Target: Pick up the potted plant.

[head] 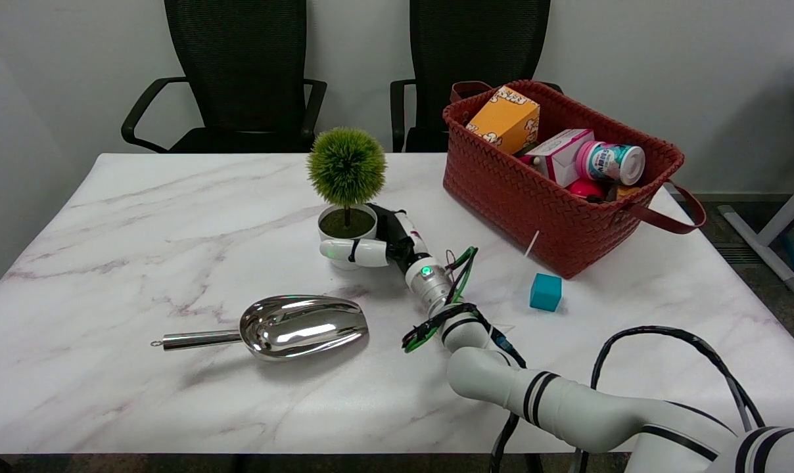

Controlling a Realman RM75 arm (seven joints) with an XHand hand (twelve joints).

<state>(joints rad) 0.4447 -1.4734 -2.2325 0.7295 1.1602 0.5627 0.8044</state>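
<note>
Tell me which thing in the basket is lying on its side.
The pink can with the white lid, at the basket's right end: it lies flat, lid pointing right. The orange box and the white box only lean.

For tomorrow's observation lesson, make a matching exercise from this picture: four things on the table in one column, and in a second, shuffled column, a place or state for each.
Things:
1. potted plant
2. metal scoop
3. teal cube
4. orange box

Places or states:
A. inside the woven basket
B. lying open side up, left of the table's middle
C. the right hand is around its white pot
D. on the table just in front of the basket

Pairs: 1-C, 2-B, 3-D, 4-A
</note>
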